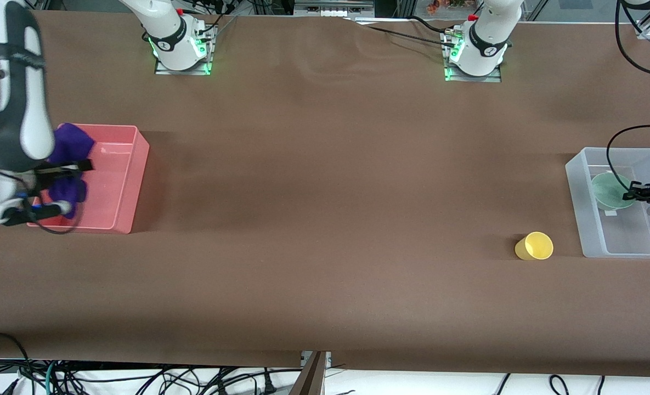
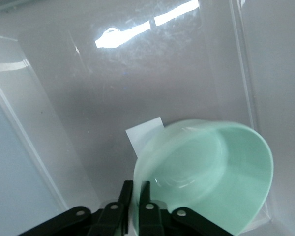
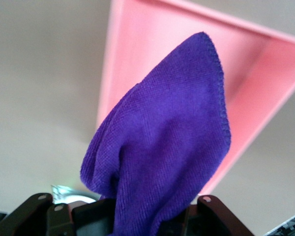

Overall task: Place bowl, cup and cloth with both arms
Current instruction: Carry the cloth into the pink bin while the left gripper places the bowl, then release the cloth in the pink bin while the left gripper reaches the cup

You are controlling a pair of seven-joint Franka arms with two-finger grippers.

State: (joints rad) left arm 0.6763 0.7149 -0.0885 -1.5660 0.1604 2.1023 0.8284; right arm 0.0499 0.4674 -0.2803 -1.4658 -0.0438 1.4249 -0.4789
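My left fingers (image 2: 136,206) pinch the bowl (image 2: 206,174) over the clear bin (image 1: 588,219); my right fingers (image 3: 137,219) clamp the cloth (image 3: 162,142) over the pink bin (image 1: 133,181); the cup (image 1: 534,246) waits on the bench (image 1: 325,219).

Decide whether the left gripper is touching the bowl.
Touching: in the left wrist view the left gripper has its jaws closed on the rim of the bowl.

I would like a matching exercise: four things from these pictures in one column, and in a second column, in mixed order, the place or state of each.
Things:
1. bowl
2. cup
3. cloth
4. pink bin

Places or states:
A. standing upright on the bare table
B. held by the right pincer over a bin
C. standing at the right arm's end of the table
D. gripped at its rim by the left pincer in the clear bin

Pairs: 1-D, 2-A, 3-B, 4-C
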